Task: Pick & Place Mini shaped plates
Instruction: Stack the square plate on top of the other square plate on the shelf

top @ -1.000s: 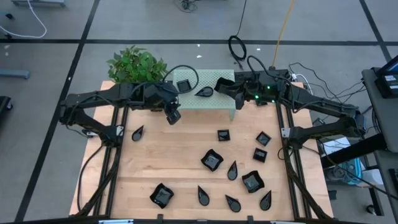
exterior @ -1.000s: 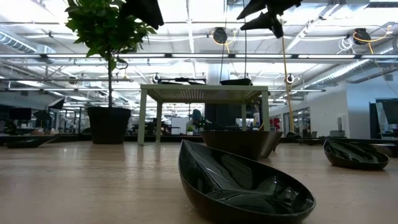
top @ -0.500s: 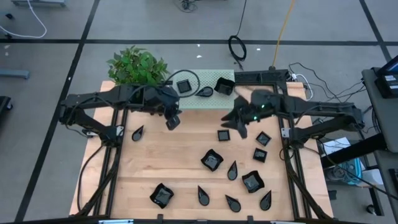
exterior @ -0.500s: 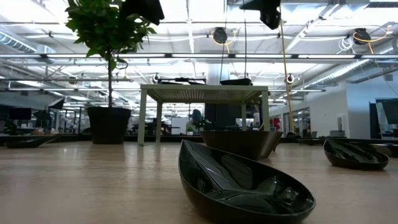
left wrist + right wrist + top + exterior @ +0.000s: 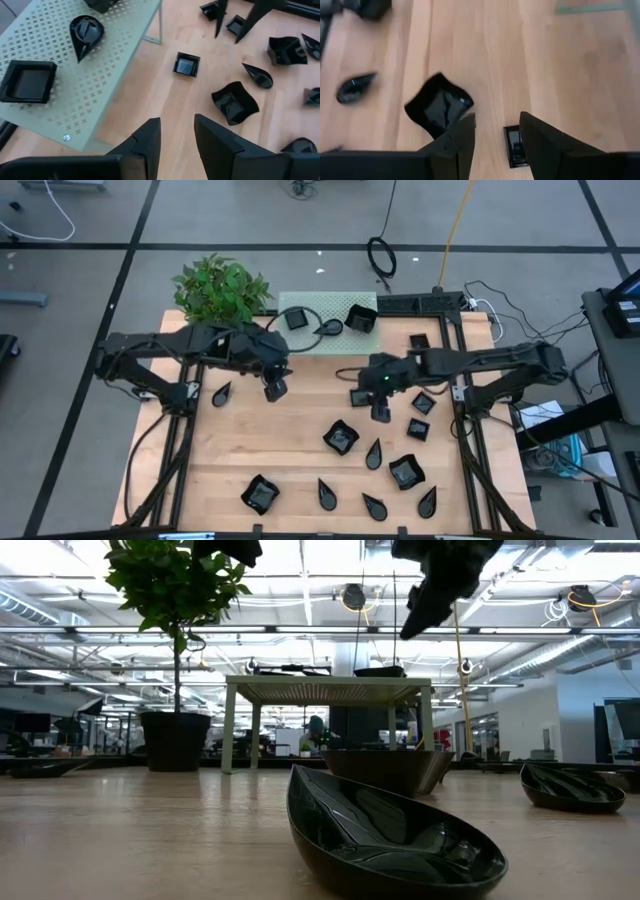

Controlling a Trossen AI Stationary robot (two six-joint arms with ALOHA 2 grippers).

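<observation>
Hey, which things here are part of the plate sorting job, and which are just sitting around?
Job:
- black mini plates scattered on the wooden table
- three plates already on the green perforated stand
- right gripper, open above a small square plate
- left gripper, open, empty

Just lying about:
- potted plant
- cables on the floor

Arms: two, dark, near-black, built of slim jointed segments on black frame rails at the table's left and right edges.
Left arm (image 5: 190, 345): matte black links, black cable looped above the wrist.
Right arm (image 5: 480, 362): matching black links, small green light near the wrist, thin cable trailing.
Left gripper (image 5: 175, 145): two angular, wedge-shaped black fingers with flat inner faces.
Right gripper (image 5: 495, 142): same blocky black finger pair, matte finish.
</observation>
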